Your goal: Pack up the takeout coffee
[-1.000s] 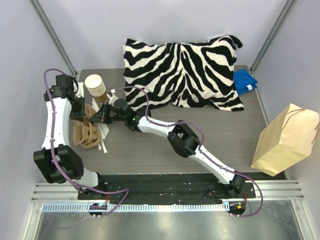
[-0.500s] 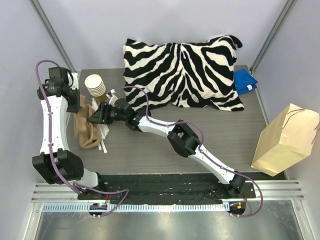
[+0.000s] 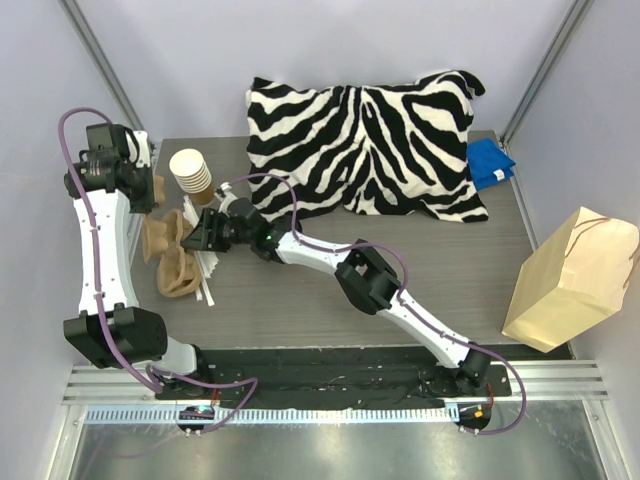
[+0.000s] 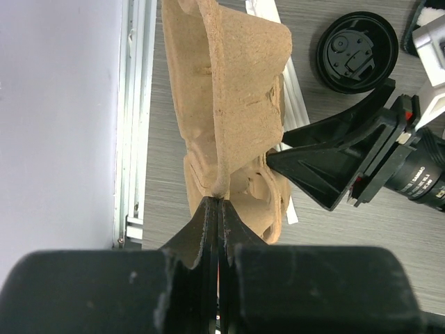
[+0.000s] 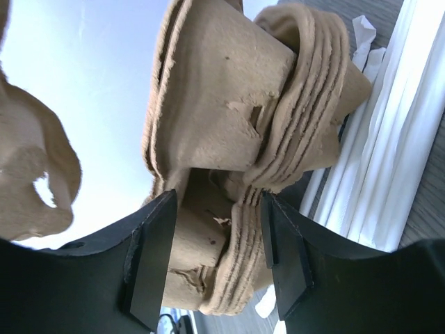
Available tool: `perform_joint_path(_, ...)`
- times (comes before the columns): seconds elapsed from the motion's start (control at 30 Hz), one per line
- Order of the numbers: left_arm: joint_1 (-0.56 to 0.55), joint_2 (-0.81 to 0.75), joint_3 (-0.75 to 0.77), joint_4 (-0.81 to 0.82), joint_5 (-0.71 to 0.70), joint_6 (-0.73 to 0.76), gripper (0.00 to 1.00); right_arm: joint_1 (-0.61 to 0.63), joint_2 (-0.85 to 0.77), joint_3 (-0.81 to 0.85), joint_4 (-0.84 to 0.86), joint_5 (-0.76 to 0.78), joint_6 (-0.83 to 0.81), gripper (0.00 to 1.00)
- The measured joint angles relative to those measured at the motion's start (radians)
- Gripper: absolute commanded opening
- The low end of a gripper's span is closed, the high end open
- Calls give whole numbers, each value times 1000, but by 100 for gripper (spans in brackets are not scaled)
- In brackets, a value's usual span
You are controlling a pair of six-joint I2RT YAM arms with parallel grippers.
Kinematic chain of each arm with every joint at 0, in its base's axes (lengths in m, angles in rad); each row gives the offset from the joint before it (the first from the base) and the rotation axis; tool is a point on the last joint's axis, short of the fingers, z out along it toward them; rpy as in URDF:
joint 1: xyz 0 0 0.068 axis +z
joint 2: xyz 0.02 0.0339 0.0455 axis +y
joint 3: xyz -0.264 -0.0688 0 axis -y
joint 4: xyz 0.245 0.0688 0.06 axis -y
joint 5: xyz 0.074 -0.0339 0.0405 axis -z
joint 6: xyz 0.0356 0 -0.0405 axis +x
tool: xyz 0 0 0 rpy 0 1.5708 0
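Observation:
The takeout coffee is out of view. My left gripper (image 4: 221, 202) is shut on the rim of a brown pulp cup carrier (image 4: 236, 90), holding it above the table at the left (image 3: 158, 232). A stack of more pulp carriers (image 3: 178, 272) lies below it. My right gripper (image 5: 219, 236) is open, its jaws standing either side of that stack's edge (image 5: 278, 160). In the top view the right gripper (image 3: 197, 238) reaches in from the right, close beside the lifted carrier.
A stack of unlidded white cups (image 3: 190, 172) stands at the back left. Beside my right gripper a loose black lid (image 4: 358, 52) lies. White sticks (image 3: 207, 272) lie under the carriers. A zebra pillow (image 3: 365, 140), blue cloth (image 3: 490, 162) and paper bag (image 3: 570, 280) are to the right.
My right gripper has opened off the carrier stack. My left arm has drawn up and back to the left, lifting one carrier away from the stack.

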Motion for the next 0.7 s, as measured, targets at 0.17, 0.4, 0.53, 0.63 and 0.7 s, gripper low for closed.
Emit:
perform_joint_path(0.17, 0, 0, 0, 0, 0, 0, 0, 11, -1, 4, -32, 14, -33, 60)
perform_joint_path(0.4, 8, 0, 0, 1, 8, 0, 0, 13, -13, 4, -74, 51, -60, 60)
perform_joint_path(0.53, 16, 0, 0, 2, 12, 0, 0, 6, -34, -2, -106, 81, -65, 61)
perform_joint_path(0.63, 22, 0, 0, 2, 17, 0, 0, -3, -61, -2, -129, 98, -68, 61)
perform_joint_path(0.7, 25, 0, 1, 2, 19, 0, 0, -4, -83, -2, -132, 103, -68, 61)
